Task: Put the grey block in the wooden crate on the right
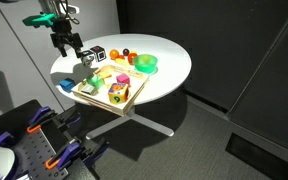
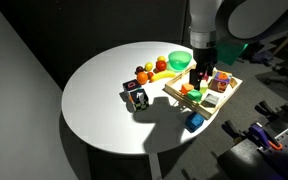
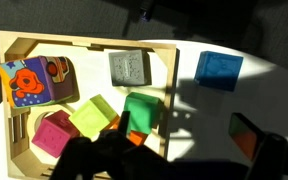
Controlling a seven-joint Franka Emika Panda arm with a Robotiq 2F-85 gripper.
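Note:
The grey block lies inside the wooden crate, at its near side by the left corner. The crate also holds a green block, a yellow-green block, a pink block and an orange-and-blue picture piece. The crate shows in both exterior views. My gripper is open and empty, raised above the crate's edge. Its dark fingers straddle the crate's right wall in the wrist view.
A blue block lies on the white round table just outside the crate. Black-and-white patterned cubes, toy fruit and a green bowl stand behind the crate. A clamp stand is beside the table.

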